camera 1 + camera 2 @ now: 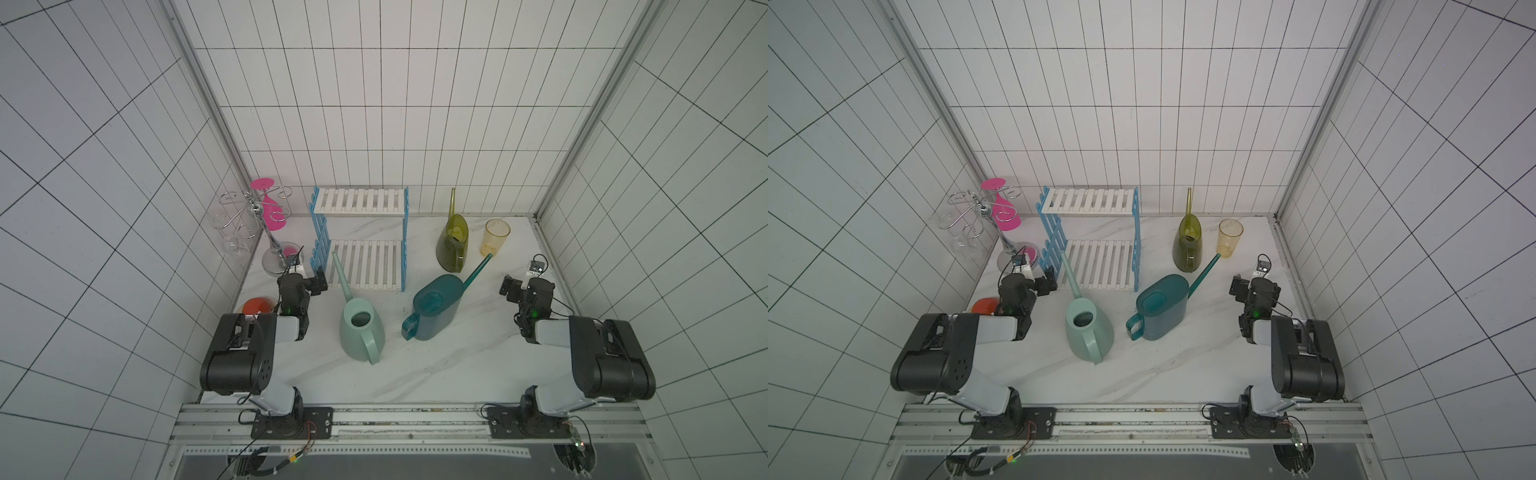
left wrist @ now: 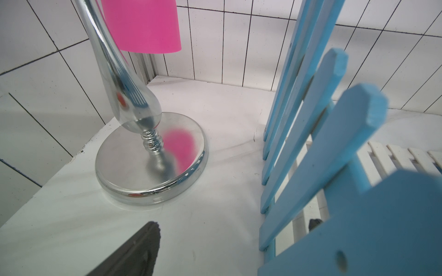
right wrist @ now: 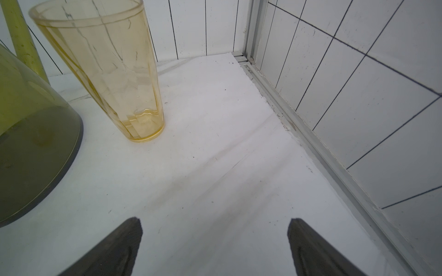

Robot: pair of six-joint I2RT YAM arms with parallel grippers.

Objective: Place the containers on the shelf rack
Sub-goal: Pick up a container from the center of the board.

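- Both top views: the rack (image 1: 359, 201) stands at the back of the table (image 1: 436, 374). All three watering cans stand upright on the table, off the rack.
- The mint can (image 1: 361, 332) is in front of the rack, its spout rising past the lower shelf's front left corner. The teal can (image 1: 436, 309) is just to its right, spout angled toward the cup (image 1: 495, 237). The olive can (image 1: 452, 245) stands right of the rack, just beside the cup.
- The left gripper (image 1: 320, 280) sits at the rack's front left corner, near the glass stand (image 1: 272, 249). The right gripper (image 1: 510, 287) hangs right of the teal can, apart from it.
- Left wrist view: one finger (image 2: 141, 248) shows over the table. The other's tip shows through the rack's blue side frame. They are spread wide and pinch nothing. Whether they touch the frame cannot be told. The stand's base and a pink glass (image 2: 143, 24) lie ahead.
- Right wrist view: both fingers (image 3: 114, 248) are spread over bare table and hold nothing. The cup and olive can are ahead.
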